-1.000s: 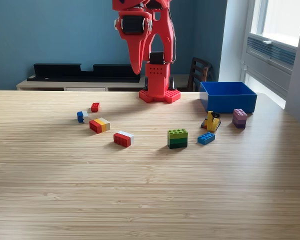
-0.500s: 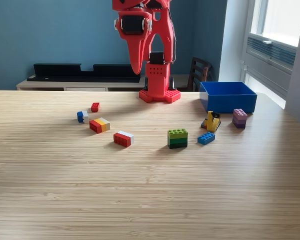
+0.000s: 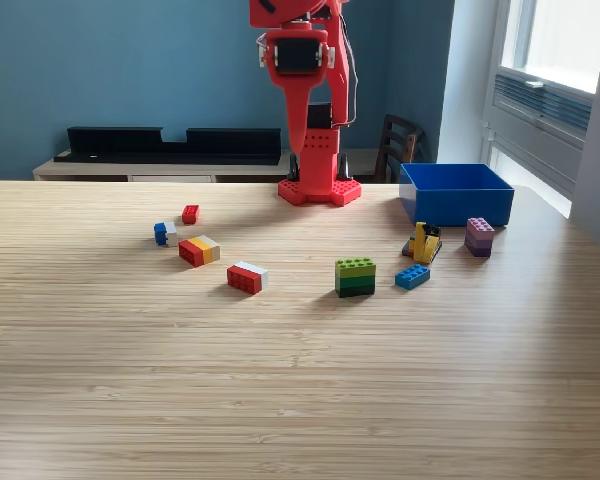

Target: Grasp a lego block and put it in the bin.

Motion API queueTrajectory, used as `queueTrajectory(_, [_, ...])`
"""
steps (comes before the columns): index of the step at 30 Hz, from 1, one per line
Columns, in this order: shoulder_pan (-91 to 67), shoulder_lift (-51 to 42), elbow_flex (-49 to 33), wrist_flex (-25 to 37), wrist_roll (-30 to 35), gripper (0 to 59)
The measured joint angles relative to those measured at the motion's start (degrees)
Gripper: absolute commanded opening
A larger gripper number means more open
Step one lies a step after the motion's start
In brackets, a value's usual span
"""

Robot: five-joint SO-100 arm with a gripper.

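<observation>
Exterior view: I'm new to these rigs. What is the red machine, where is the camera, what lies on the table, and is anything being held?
The red machine is a small robot arm bolted by its base at the far edge of a wooden table. There is one picture of this moment, taken by a camera off the arm that looks across the table toward it. Its grasping end hangs down in front of the arm's column; I cannot tell if the jaws are open, and nothing shows in them. On the table lie loose toy blocks: a green one, a small blue one, a red and white one, a red, yellow and grey one, and a purple one. The blue bin sits at the view's right.
</observation>
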State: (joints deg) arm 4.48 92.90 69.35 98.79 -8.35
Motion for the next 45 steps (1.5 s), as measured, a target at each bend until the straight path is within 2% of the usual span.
queueTrajectory(7, [-8.4,0.0,1.7,0.0,-4.8,0.0])
queueTrajectory(16, [-21.3,0.0,8.8,0.0,-9.9,0.0])
queueTrajectory(29, [-33.0,0.0,9.8,-1.1,-10.8,0.0])
queueTrajectory(45, [-35.4,0.0,12.6,-3.5,-12.2,0.0])
